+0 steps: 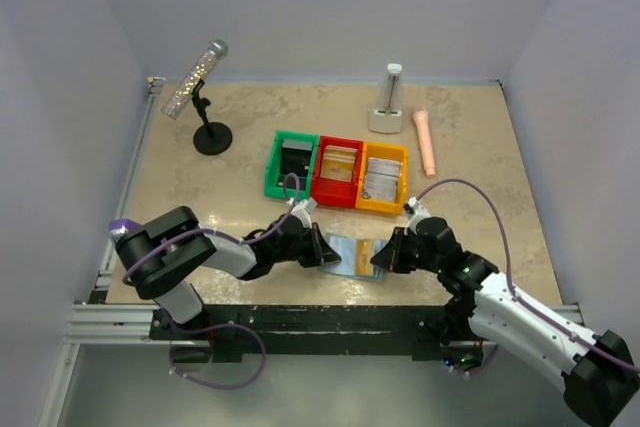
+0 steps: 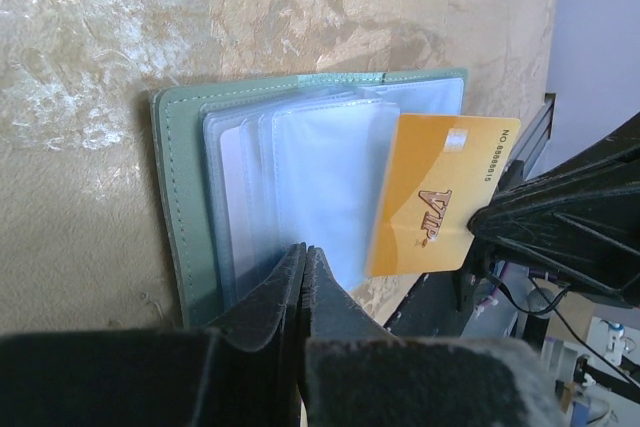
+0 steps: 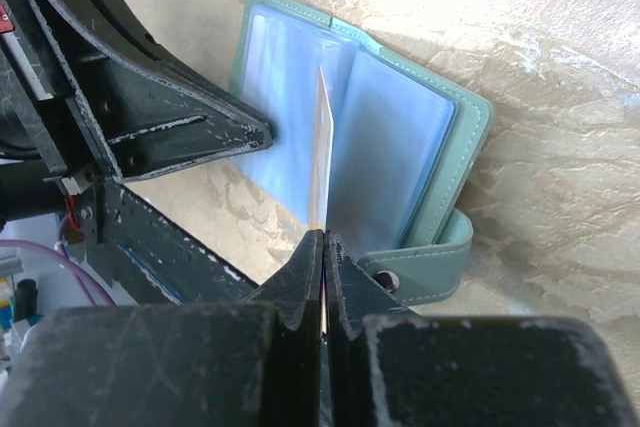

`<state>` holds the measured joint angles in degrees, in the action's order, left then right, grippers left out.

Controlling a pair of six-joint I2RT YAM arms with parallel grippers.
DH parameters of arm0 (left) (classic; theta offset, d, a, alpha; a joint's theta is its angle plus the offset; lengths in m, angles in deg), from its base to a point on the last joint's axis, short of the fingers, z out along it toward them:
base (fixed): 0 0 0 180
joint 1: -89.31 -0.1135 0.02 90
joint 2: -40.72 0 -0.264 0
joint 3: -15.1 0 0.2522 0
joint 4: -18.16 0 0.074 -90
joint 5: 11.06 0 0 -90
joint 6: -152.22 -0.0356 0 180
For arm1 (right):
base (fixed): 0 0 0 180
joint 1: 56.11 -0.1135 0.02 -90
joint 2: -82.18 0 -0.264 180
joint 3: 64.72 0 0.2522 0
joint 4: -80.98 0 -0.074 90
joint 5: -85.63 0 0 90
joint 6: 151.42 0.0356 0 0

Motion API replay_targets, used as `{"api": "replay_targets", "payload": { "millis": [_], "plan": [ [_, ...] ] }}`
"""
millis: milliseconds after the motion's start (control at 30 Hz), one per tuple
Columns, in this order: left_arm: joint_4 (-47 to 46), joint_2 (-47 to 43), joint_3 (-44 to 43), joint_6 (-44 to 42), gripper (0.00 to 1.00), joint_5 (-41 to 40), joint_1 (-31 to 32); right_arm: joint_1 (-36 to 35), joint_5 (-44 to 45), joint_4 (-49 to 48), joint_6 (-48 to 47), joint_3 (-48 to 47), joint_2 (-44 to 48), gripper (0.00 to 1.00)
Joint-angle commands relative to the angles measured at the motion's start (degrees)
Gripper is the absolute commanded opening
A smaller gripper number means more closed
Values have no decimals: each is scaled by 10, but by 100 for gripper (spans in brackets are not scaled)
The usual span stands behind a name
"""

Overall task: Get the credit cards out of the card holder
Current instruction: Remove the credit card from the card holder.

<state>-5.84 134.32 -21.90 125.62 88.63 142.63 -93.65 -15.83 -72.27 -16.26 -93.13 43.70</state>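
Card holder (image 1: 345,252) lies open on the bench (image 1: 480,147) near its front edge, between my two arms, with its clear sleeves (image 2: 320,187) fanned out.

My left fingers (image 2: 296,272) are fully closed, tips set at the lower edge of the sleeves. I judge this is to pin the holder so it does not drag along. Whether they nip a sleeve or only press on it, I cannot tell.

My right fingers (image 3: 312,257) are clamped on the free edge of a gold card (image 2: 440,197). Most of the card is out of its sleeve, with one end under the plastic. Gripped there, a straight pull away from the left arm should slide it clear.

Both forearms lie low and reach inward, tips facing one another across the holder. I cannot make out any other cards through the sleeves.
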Motion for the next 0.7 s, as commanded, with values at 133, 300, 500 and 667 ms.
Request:
{"api": "replay_targets", "payload": {
  "millis": [133,300,500,667],
  "plan": [
    [99,10,5,-37,21,-27,0,1,14,54,-26,-42,24,0],
    [114,4,-11,-48,38,-19,0,0,19,74,-34,-55,36,0],
    [116,-7,-14,-49,41,-20,0,1,21,94,-41,-67,46,0],
    [124,-44,-17,-59,45,-21,0,1,27,115,-52,-81,64,0]
  ]
}}
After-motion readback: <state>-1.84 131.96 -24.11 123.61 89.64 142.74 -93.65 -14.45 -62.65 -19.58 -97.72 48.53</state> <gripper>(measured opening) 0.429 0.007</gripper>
